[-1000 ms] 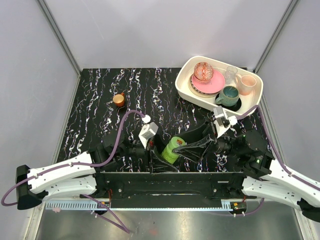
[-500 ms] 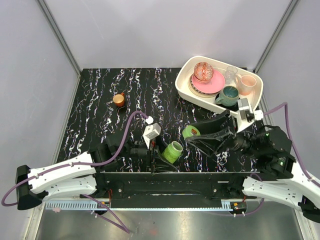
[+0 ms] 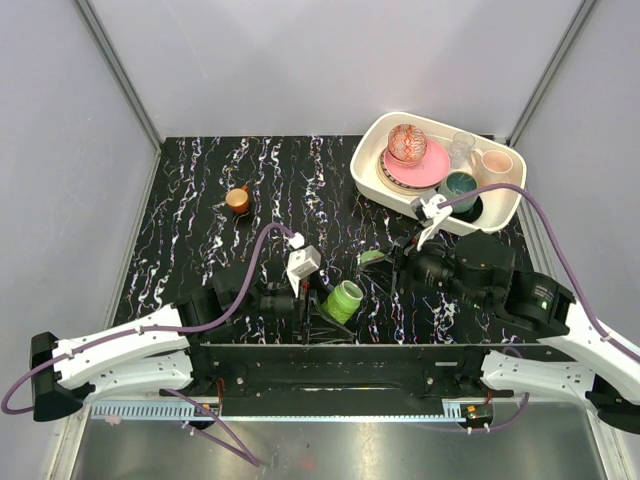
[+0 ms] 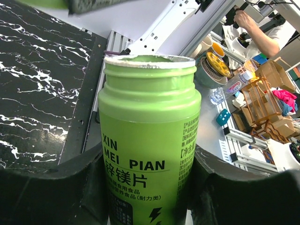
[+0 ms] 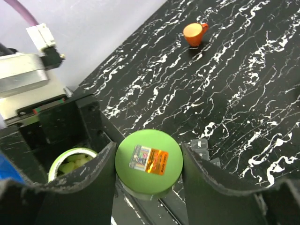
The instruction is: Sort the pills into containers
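My left gripper is shut on the green pill bottle, which is tilted near the table's front edge. In the left wrist view the bottle stands uncapped between my fingers. My right gripper is shut on the bottle's green lid, held just right of and beyond the bottle. In the right wrist view the lid sits between the jaws, and pale green pills show inside the bottle's open mouth. The dark pill box lies on the table below the lid, partly hidden.
A small orange cup stands at the back left, also in the right wrist view. A white tray with plates, bowls and mugs sits at the back right. The black frame rail runs along the front edge.
My right gripper pulled the green lid off the bottle and carried it back and to the right. The right arm has since swung round above the table. The left gripper stayed holding the bottle.
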Controlling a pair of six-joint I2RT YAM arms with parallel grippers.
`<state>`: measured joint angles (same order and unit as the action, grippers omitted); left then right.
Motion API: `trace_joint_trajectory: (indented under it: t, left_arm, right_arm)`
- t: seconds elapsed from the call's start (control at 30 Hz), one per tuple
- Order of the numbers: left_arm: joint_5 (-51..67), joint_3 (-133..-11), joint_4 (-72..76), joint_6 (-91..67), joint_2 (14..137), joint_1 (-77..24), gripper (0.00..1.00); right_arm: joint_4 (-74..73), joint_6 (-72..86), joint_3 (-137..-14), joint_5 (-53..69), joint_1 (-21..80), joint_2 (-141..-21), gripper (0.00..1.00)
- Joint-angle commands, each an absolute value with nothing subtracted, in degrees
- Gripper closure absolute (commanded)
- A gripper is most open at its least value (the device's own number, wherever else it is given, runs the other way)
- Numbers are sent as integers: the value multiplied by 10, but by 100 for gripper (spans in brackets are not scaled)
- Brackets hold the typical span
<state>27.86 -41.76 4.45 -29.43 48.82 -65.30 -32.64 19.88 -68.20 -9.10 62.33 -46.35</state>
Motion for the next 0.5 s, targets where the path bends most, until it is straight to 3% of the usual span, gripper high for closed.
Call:
trace_joint_trajectory:
  t: [0.0, 0.47]
  left_arm:
    - [269, -443, 65, -283, 484, -652, 100]
    - [254, -453, 54, -280, 496, -652, 100]
  right_arm:
    - [-374, 196, -708, -98, 627, -469, 100]
    - [-377, 192, -698, -9, 627, -454, 100]
